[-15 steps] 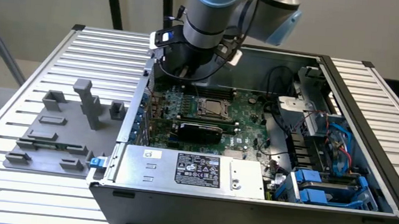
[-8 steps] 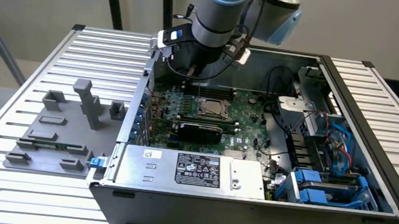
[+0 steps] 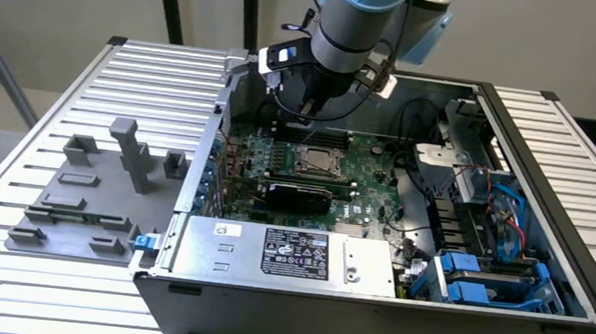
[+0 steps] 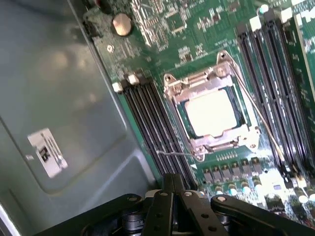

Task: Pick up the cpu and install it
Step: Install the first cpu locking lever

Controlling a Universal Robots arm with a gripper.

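Note:
The cpu (image 4: 211, 113) lies flat in the metal socket frame (image 4: 173, 93) of the green motherboard (image 4: 197, 24), its pale silvery top facing up. In the exterior view the cpu (image 3: 318, 160) shows in the middle of the board inside the open computer case (image 3: 372, 312). My gripper (image 3: 313, 112) hangs above the far part of the board, a little beyond the socket and apart from the cpu. In the wrist view its black fingers (image 4: 170, 189) are pressed together with nothing between them.
Dark memory slots (image 4: 147, 123) flank the socket. A power supply (image 3: 281, 253) fills the case's near side; a drive cage with blue parts (image 3: 480, 281) and cables stand at the exterior view's right. Grey fixture blocks (image 3: 94, 191) sit on the ribbed table, left of the case.

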